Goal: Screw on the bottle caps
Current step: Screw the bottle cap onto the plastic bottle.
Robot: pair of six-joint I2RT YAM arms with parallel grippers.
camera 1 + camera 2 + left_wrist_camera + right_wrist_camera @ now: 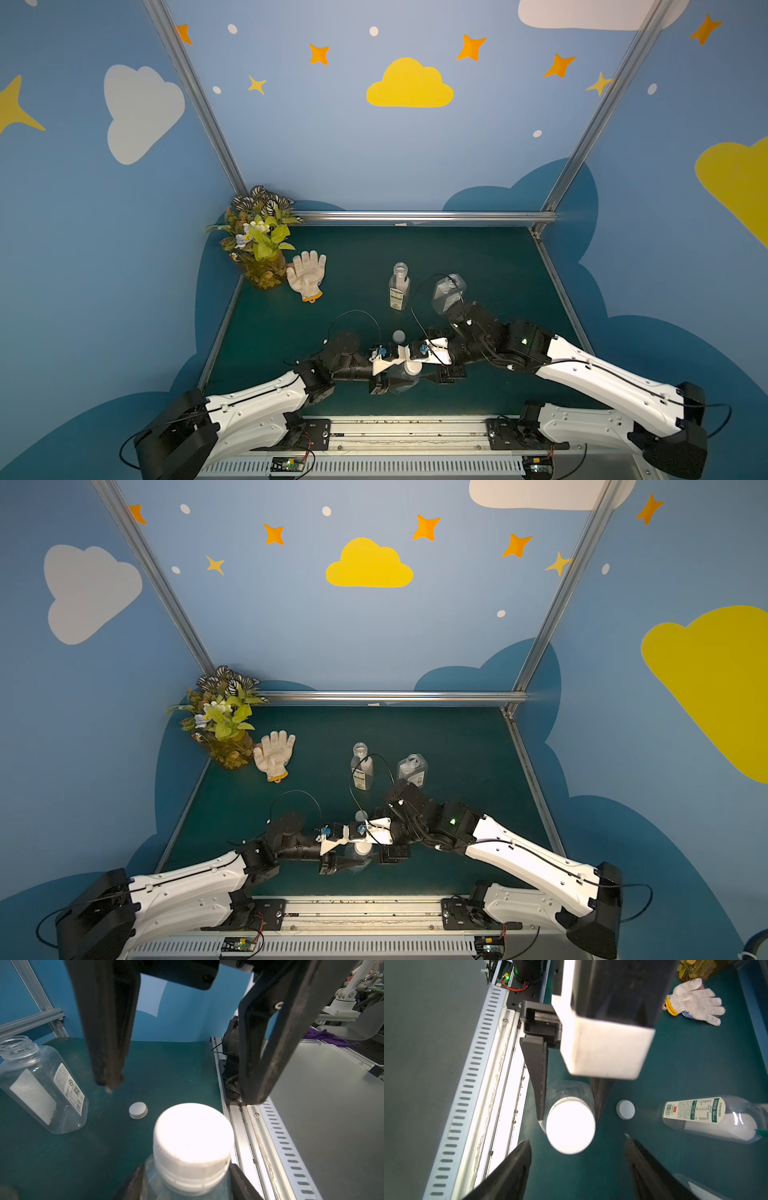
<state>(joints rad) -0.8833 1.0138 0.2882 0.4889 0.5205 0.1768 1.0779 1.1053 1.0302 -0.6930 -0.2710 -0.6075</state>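
My left gripper (390, 380) (187, 1186) is shut on the round clear bottle (400, 384) (566, 1088), held upright near the table's front edge. A white cap (412, 368) (193, 1132) (570, 1128) sits on its neck. My right gripper (180, 1093) (577, 1140) hangs over that cap, open, with a finger on each side and not touching it. A loose cap (399, 336) (361, 815) (625, 1109) lies just behind. The slim labelled bottle (400, 286) (361, 766) and the wider flat-sided bottle (446, 293) (411, 769) (41, 1088) stand uncapped farther back. In the left wrist view a loose cap (138, 1110) lies near the wider bottle.
A potted plant (262, 249) and a white work glove (307, 274) sit at the back left. A metal rail (407, 428) runs along the front edge, close to the held bottle. Aluminium frame bars (419, 216) border the green mat (478, 257).
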